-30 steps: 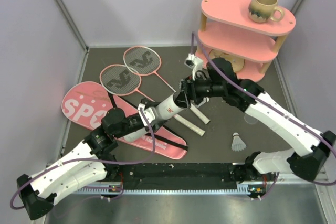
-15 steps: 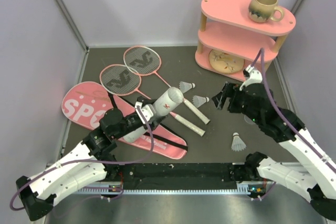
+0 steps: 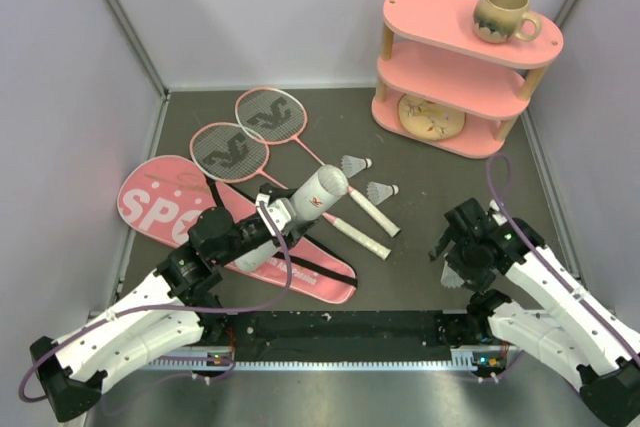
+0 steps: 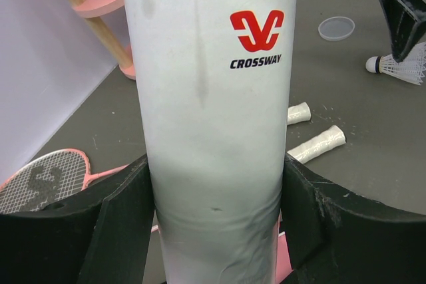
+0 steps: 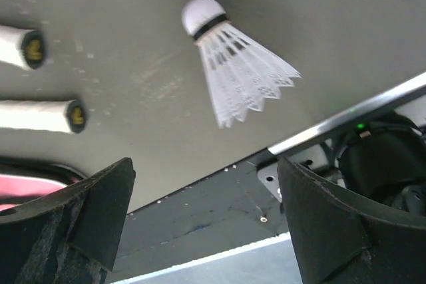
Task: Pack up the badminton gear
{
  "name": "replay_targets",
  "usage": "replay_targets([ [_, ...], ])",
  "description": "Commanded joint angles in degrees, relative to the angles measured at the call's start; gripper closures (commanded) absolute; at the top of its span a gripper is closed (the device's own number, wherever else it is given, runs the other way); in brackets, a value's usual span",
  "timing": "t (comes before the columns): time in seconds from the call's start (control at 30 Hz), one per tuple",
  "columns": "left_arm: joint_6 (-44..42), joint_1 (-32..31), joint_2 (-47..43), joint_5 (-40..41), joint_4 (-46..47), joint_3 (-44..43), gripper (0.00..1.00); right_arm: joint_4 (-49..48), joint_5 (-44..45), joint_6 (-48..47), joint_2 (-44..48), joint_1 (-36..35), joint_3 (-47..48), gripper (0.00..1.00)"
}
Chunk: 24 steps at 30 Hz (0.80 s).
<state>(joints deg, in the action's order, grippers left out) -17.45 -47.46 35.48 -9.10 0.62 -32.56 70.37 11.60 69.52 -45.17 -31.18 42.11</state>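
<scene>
My left gripper (image 3: 268, 223) is shut on the long white tube (image 3: 312, 197), which is tilted up over the pink bag (image 3: 160, 202); the left wrist view shows both jaws pressed on the tube (image 4: 213, 98). My right gripper (image 3: 450, 250) is open and empty, hovering over a shuttlecock (image 3: 453, 273) near the front edge; this shuttlecock (image 5: 233, 71) lies ahead of its open jaws. Two more shuttlecocks (image 3: 354, 164) (image 3: 381, 190) lie beyond the tube's mouth. Two pink rackets (image 3: 270, 114) (image 3: 228, 149) lie at the back left, their white handles (image 3: 368, 225) reaching the middle.
The pink three-tier shelf (image 3: 455, 67) with the beige mug (image 3: 503, 14) stands at the back right. A clear round lid (image 4: 336, 28) lies on the mat. The black front rail (image 3: 340, 332) runs along the near edge. Pale lavender walls close in both sides.
My right gripper left the tube's mouth and swung back to the near right, over the front shuttlecock. Two shuttlecocks now show beside the tube. The left arm barely moved.
</scene>
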Motion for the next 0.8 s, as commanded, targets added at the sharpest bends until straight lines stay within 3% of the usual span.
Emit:
replay_targets([
  [0.0, 0.8, 0.0, -0.7, 0.7, 2.2, -0.6, 0.91, 2.3, -1.7, 6.0, 2.2, 2.0, -4.6, 0.14],
  [0.33, 0.8, -0.1, -0.2, 0.6, 2.3, -0.4, 0.91, -10.3, 3.3, 11.3, 13.4, 5.3, -14.6, 0.38],
  [0.67, 0.4, -0.2, -0.2, 1.1, 2.4, -0.1, 0.91, -16.9, 11.4, 12.4, 9.8, 6.1, -17.8, 0.49],
  [0.77, 0.3, -0.2, -0.1, 1.1, 2.3, -0.2, 0.91, -19.6, 13.2, 11.0, 9.0, 6.6, -18.8, 0.71],
])
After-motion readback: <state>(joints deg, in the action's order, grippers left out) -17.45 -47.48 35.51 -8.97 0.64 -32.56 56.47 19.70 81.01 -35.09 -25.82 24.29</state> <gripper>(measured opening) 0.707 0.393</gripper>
